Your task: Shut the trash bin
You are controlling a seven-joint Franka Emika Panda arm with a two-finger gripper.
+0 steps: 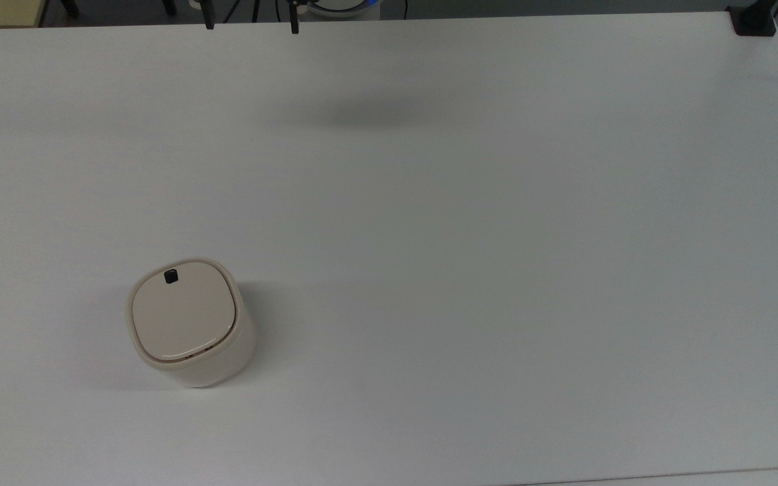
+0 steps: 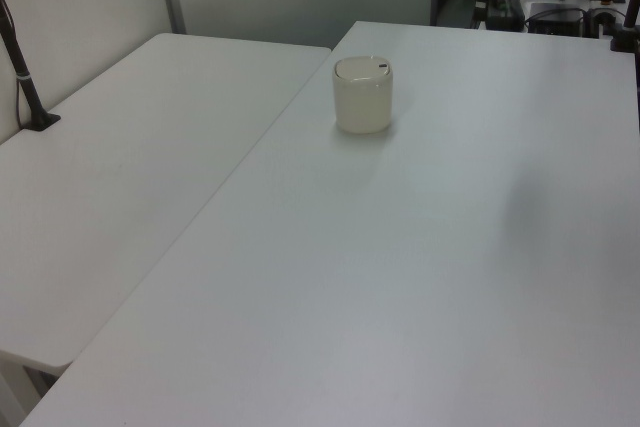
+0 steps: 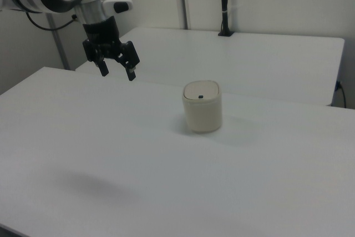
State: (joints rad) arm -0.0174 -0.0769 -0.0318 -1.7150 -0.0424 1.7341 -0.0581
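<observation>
The cream trash bin (image 1: 190, 322) stands upright on the white table (image 1: 470, 223), toward the top view's lower left. Its flat lid (image 1: 183, 316) lies down flush on the body, with the small black latch tab (image 1: 171, 276) at the lid's far edge. The bin also appears in the left view (image 2: 362, 95) and in the right view (image 3: 202, 106). My gripper (image 3: 117, 70) hangs open in the air, high above the table and well away from the bin, to the right view's left. Its two fingertips (image 1: 209, 24) poke in at the top view's upper edge.
A second white table (image 2: 130, 177) adjoins this one on the left view's left. A black post (image 2: 25, 82) is clamped to it. Another black clamp (image 1: 754, 23) sits at the top view's upper right corner. The arm's base (image 1: 338, 7) is at the top view's upper edge.
</observation>
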